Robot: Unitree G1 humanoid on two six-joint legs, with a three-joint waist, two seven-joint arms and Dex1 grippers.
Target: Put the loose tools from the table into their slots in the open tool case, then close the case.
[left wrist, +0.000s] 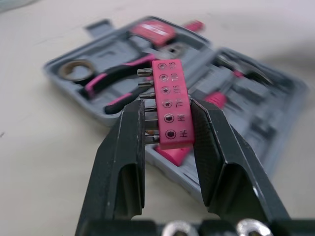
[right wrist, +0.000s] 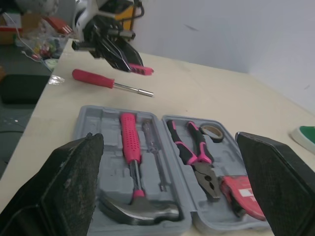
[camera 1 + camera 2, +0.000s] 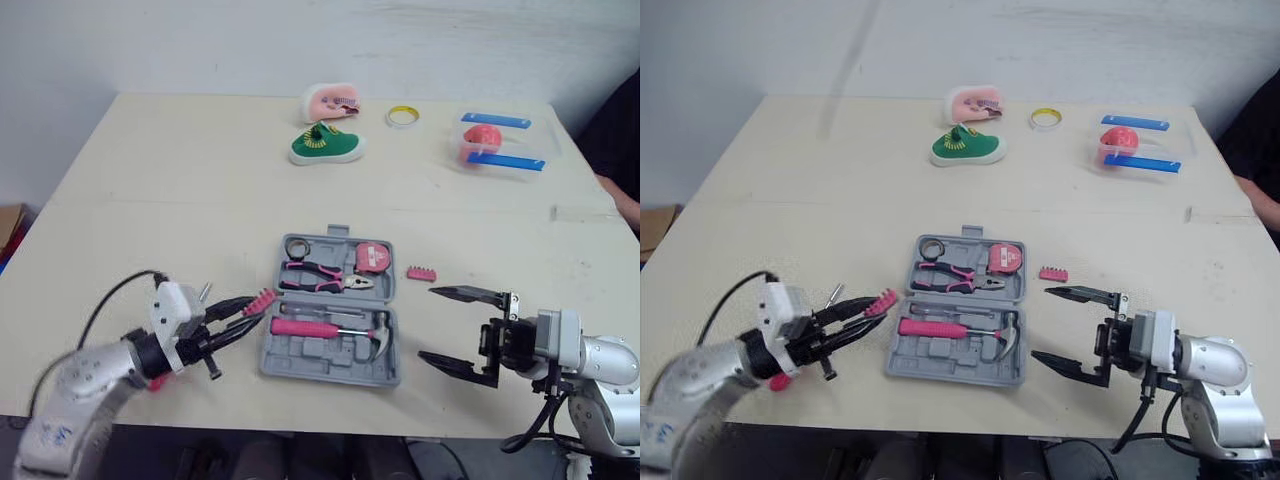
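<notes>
Left gripper (image 3: 252, 312) clamps pink bit holder (image 1: 172, 105), long axis toward tool case (image 3: 310, 360); right gripper (image 3: 428, 323) spread wide.

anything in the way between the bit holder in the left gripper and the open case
Nothing visible. The left gripper holds the pink bit holder right beside the left edge of the tool case, with no object in the gap. Empty recesses show in the case's near half.
</notes>
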